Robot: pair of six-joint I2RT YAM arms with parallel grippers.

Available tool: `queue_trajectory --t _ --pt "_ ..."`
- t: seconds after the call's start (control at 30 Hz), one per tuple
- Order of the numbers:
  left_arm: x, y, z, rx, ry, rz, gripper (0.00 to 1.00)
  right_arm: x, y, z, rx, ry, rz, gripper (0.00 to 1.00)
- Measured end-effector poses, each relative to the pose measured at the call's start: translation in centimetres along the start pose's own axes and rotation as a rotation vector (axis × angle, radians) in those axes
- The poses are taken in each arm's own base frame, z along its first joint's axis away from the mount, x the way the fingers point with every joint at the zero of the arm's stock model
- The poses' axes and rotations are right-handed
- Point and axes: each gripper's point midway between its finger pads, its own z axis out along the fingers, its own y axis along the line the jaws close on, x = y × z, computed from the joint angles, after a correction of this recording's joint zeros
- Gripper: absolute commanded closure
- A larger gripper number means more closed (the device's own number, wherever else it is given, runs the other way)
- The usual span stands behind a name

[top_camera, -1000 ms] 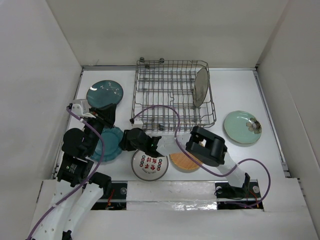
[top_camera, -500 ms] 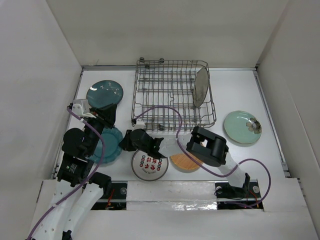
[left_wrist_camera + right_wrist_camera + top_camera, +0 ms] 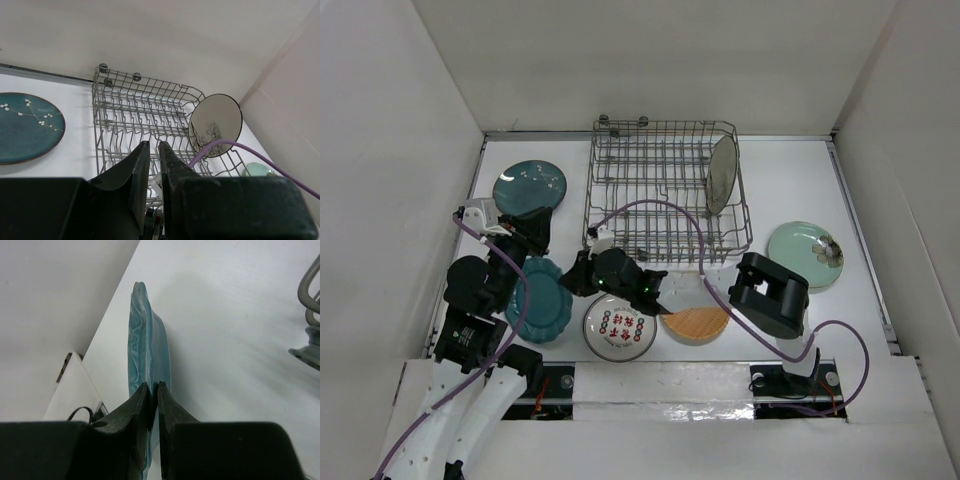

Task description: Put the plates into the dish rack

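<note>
Right gripper (image 3: 153, 385) is clamped on the rim of the teal scalloped plate (image 3: 149, 347), pads on either face. From the top camera the plate sits at about 8 o'clock on the table (image 3: 820, 170), roughly flat. I can't tell whether its lower edge is clear of the surface. Left gripper (image 3: 153, 144) hangs just beside it, fingers drawn almost together with nothing between them.

To do this well, I'd say the bite needs to stay deep on the rim, because a scalloped edge could twist out of a shallow pinch. The plate should go up well over the near wall of the dish rack (image 3: 650, 190) at 12 o'clock. It should be turned edge-on to the tines and come straight down into a free slot. The slots to the left of the beige-grey plate (image 3: 722, 172) look free. The purple cable (image 3: 650, 208) loops across the rack's front and could snag, and the left arm is close.

Now the count:
- **Rack:** one.
- **Plates:** six in all.
- **Racked:** one, the beige-grey, upright at the rack's right end.
- **Gripped:** one, the scalloped.
- **Flat on the table:** four.
  - dark teal speckled plate (image 3: 530, 185) at 10 o'clock
  - white patterned plate (image 3: 620, 332) at 6
  - tan-orange plate (image 3: 700, 324) just right of it
  - pale green plate (image 3: 803, 255) at 3
</note>
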Motion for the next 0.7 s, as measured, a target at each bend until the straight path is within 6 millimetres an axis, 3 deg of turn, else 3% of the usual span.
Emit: queue_trajectory --t 0.17,0.33,0.5,0.7 --pt "-0.1 0.2 0.0 -0.010 -0.005 0.000 0.88 0.2 -1.1 -0.5 -0.016 0.032 0.027 1.00" --pt "-0.2 0.5 0.0 -0.026 -0.011 0.000 0.87 -1.8 -1.9 -0.7 -0.026 0.021 0.063 1.00" --pt "-0.3 0.6 0.0 -0.036 -0.017 0.001 0.86 -5.7 -1.7 -2.0 -0.039 -0.047 0.080 1.00" --pt "-0.4 0.8 0.0 -0.047 -0.023 0.000 0.85 -12.1 -0.7 -4.3 -0.087 -0.171 0.097 1.00"
